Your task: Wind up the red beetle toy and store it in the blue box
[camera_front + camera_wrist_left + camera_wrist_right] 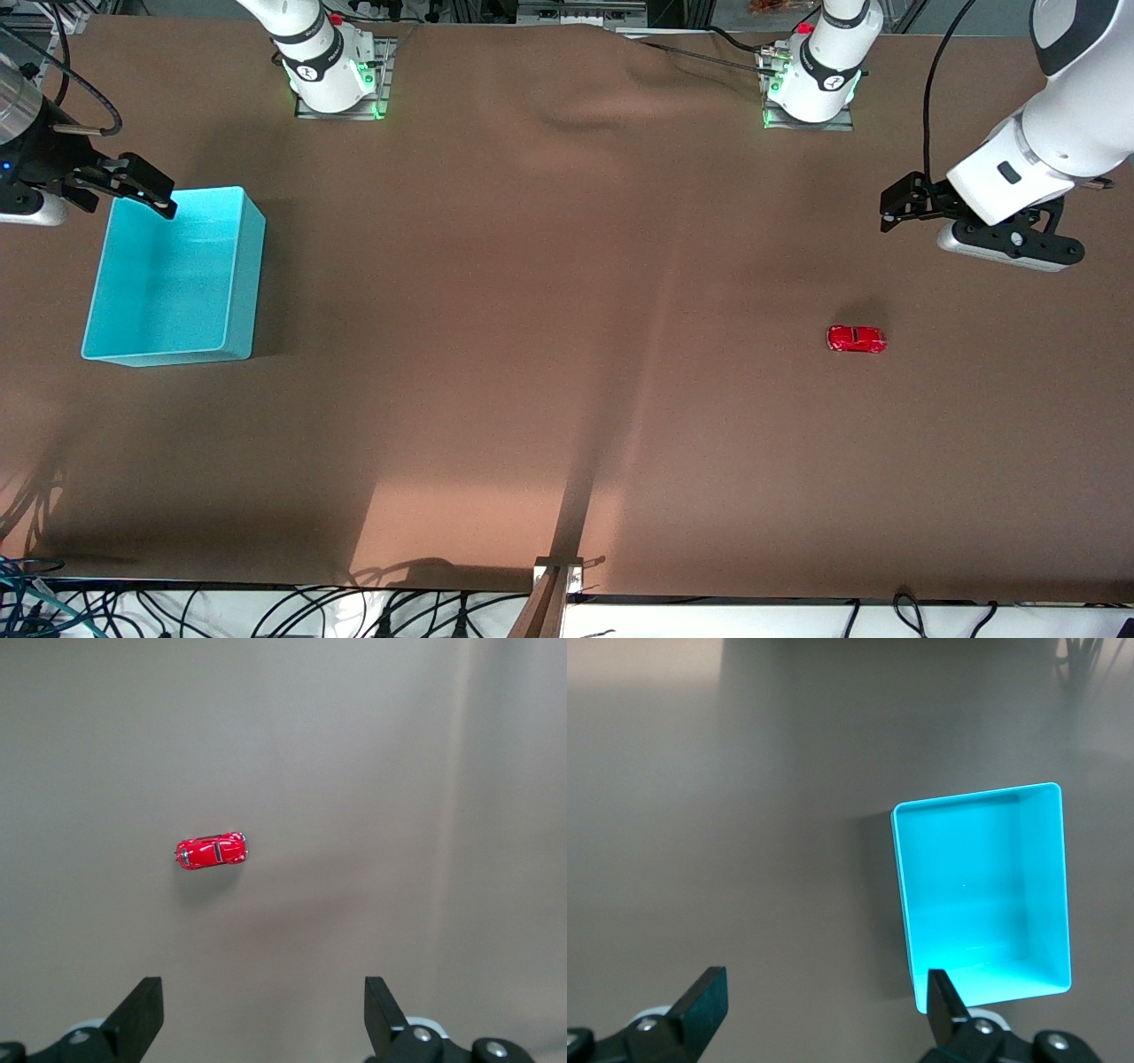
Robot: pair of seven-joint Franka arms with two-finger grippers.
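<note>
The red beetle toy (857,338) (211,850) stands on the brown table toward the left arm's end, nothing touching it. My left gripper (886,211) (263,1010) hangs open and empty in the air, off to the side of the toy toward the left arm's base. The blue box (168,283) (979,904) sits upright and empty at the right arm's end of the table. My right gripper (131,209) (828,1005) is open and empty above the box's corner that lies farthest from the front camera.
A brown cloth (567,354) covers the whole table, with a few wrinkles near the arm bases (576,115). Cables (266,611) and a bracket (556,576) run along the table edge nearest the front camera.
</note>
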